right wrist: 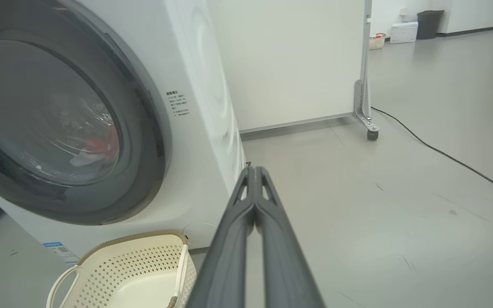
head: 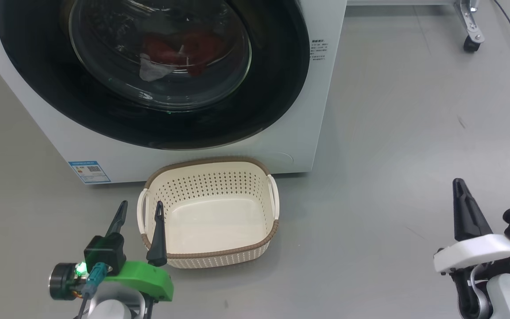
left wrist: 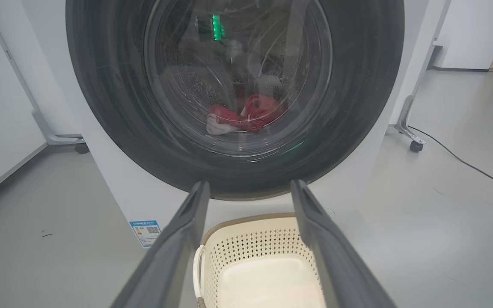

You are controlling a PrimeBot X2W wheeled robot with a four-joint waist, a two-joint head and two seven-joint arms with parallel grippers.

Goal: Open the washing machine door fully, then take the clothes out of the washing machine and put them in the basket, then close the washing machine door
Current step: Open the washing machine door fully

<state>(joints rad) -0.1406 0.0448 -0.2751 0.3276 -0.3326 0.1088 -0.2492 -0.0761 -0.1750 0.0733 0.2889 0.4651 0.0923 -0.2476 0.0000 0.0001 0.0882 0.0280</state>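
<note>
**Closed door, basket in place, one gripper spread and one clenched**

The white front-loading washing machine (head: 321,110) stood on the grey floor (head: 392,155) with its round glossy black door (head: 38,75) closed against the front. Through the door's bulging glass window, the red clothes (head: 179,46), showing one pale patch, lay at the bottom of the drum. The cream perforated basket (head: 210,160) sat on the floor just in front of the machine, below the door and right of the blue label (head: 89,172). The left gripper (head: 142,204) hovered at the basket's left handle, fingers spread apart and grasping nothing. The right gripper (head: 458,182), well apart to the right above the floor, had its fingers clenched together on nothing.
</note>
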